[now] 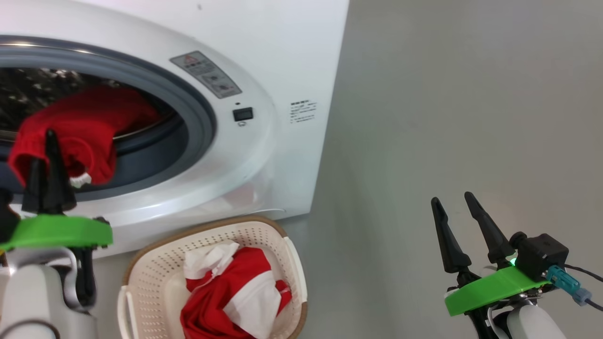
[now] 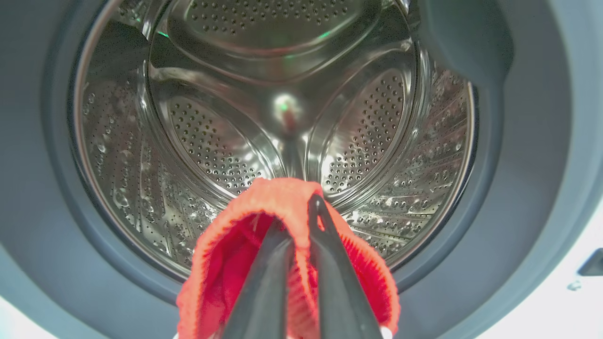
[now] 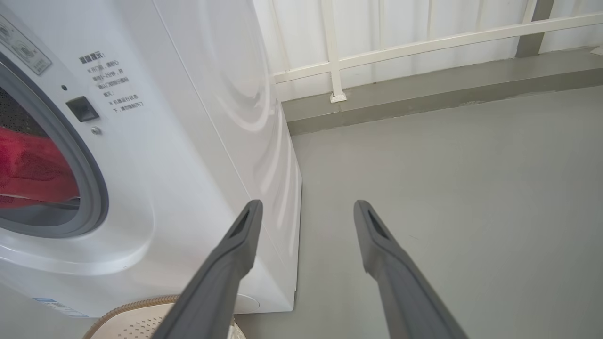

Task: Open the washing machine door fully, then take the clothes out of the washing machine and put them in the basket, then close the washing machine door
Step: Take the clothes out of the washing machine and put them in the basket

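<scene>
Wrist view reveals left end effector [image 2: 297, 214] gripping clothes [image 2: 225, 256].

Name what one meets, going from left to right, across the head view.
left gripper, shut on a red garment → basket holding red and white clothes → bare grey floor → right gripper, open

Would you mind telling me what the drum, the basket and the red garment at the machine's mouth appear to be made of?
The drum looks like polished steel: mirror-like reflections and punched holes. The basket looks like matt cream plastic, probably moulded, given its even perforations; its brown rim looks woven, perhaps imitation. The red garment seems to be soft knitted fabric: loose folds and a ribbed edge.
</scene>
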Controlling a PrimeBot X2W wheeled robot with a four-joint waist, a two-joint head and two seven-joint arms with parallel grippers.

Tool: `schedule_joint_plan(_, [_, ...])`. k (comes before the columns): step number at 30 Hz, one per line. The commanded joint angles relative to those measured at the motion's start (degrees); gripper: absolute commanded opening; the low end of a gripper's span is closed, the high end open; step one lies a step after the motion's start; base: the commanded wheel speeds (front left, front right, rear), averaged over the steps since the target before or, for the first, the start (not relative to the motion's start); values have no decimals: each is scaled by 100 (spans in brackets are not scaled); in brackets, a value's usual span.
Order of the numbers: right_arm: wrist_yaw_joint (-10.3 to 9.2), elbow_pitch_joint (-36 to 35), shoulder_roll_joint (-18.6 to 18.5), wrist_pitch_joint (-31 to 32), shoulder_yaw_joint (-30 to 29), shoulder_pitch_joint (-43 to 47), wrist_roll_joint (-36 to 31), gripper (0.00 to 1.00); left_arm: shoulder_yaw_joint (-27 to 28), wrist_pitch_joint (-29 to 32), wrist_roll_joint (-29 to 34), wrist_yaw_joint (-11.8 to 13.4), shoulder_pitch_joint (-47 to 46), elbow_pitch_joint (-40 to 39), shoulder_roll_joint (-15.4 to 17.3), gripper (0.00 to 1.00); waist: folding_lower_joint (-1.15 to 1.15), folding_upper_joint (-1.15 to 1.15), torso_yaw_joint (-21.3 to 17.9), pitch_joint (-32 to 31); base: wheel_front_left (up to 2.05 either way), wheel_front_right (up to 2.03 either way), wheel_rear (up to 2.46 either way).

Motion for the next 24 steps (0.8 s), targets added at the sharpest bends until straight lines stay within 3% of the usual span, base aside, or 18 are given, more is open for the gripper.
schedule_joint_plan(1, [36, -111, -4, -37, 90, 44, -20, 100, 129, -35, 67, -23, 114, -275, 146, 0, 0, 0, 130, -127, 0, 0, 0])
schedule_joint_plan(9, [36, -108, -4, -37, 46, 144, -70, 100, 24, -35, -105, -38, 935, -1976, -37, 0, 0, 0, 283, -237, 0, 0, 0])
schedule_joint_plan(18, [36, -106, -4, -37, 65, 157, -50, 100, -163, -35, -291, -14, 1248, -3525, -50, 0, 0, 0, 320, -211, 0, 0, 0])
schedule_joint_plan(22, [36, -114, -4, -37, 66, 116, -43, 100, -258, -35, -330, 53, 1305, -4012, -50, 0, 0, 0, 308, -164, 0, 0, 0])
schedule_joint_plan(24, [36, -109, -4, -37, 69, 99, -38, 100, -360, -35, -379, 101, 1422, -3869, -50, 0, 0, 0, 300, -151, 0, 0, 0])
